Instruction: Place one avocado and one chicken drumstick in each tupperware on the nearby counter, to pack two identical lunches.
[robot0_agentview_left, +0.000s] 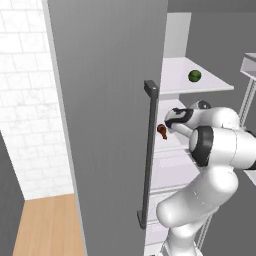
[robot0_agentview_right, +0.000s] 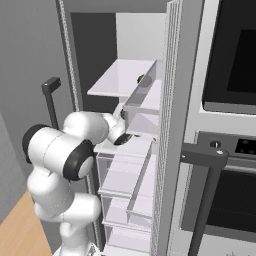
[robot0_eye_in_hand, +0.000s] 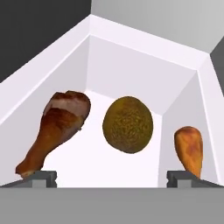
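My gripper (robot0_eye_in_hand: 111, 178) is open inside a white fridge compartment, with nothing between its fingertips. Just ahead of it lies an olive-brown avocado (robot0_eye_in_hand: 127, 124). A dark reddish-brown chicken drumstick (robot0_eye_in_hand: 54, 129) lies to its left, bone end toward the left fingertip. A lighter orange drumstick (robot0_eye_in_hand: 189, 149) stands by the right wall, above the right fingertip. In the left base view the gripper (robot0_agentview_left: 169, 125) reaches in beside the dark drumstick (robot0_agentview_left: 162, 131). A dark green avocado (robot0_agentview_left: 194, 76) sits on the shelf above. The tupperware is out of view.
The open grey fridge door (robot0_agentview_left: 110, 115) with its dark handle (robot0_agentview_left: 149, 150) stands close to the arm's left. Clear drawers (robot0_agentview_right: 125, 185) lie below the hand. Ovens (robot0_agentview_right: 232, 140) are on the right. A light-brown wooden surface (robot0_agentview_left: 45, 225) shows at lower left.
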